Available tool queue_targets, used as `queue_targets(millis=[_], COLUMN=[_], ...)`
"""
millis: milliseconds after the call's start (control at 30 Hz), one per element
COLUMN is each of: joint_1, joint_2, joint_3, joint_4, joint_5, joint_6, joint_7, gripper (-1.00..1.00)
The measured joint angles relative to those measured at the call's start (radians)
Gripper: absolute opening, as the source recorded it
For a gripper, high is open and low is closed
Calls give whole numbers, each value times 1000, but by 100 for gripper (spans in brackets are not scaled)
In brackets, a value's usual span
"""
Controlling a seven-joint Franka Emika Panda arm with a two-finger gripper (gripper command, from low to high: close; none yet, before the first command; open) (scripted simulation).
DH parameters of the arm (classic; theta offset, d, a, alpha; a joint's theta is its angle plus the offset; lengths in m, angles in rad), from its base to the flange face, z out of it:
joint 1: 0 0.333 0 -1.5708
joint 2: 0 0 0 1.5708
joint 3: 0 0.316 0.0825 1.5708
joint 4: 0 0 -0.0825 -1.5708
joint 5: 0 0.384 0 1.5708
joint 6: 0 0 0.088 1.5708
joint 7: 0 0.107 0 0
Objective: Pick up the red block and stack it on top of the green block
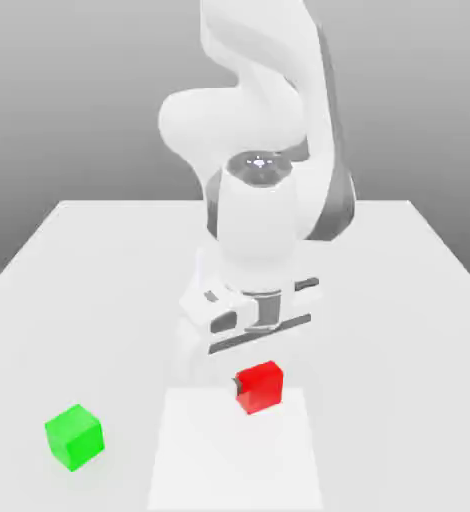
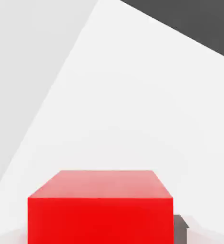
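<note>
The red block (image 1: 259,387) is a small cube near the table's front, right under my hand. My gripper (image 1: 256,384) reaches down from the white arm and is shut on it. One dark fingertip (image 1: 234,383) shows at the block's side toward the exterior view's left. In the hand view the red block (image 2: 100,207) sits very close, with a dark fingertip (image 2: 180,227) beside it. Whether the block touches the table I cannot tell. The green block (image 1: 75,437) rests on the table well off to the exterior view's left, slightly nearer the front edge.
The white table (image 1: 399,300) stretches wide on both sides of the arm. A paler rectangular patch (image 1: 234,460) lies on it just below the red block. The arm's bulky white body (image 1: 264,210) stands behind the hand.
</note>
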Motion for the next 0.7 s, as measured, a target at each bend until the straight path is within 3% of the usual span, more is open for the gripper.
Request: queue_targets(millis=[233, 367, 567, 600, 700], joint_1=[-18, -199, -262, -274, -274], joint_2=[19, 64, 229, 252, 252], joint_3=[-199, -296, -242, -227, -227], joint_4=[123, 223, 274, 275, 275], joint_5=[4, 50, 203, 224, 224], joint_6=[-111, -168, -64, -46, -46], joint_7=[-117, -230, -365, -380, -380], gripper=[-100, -100, -100, 100, 100])
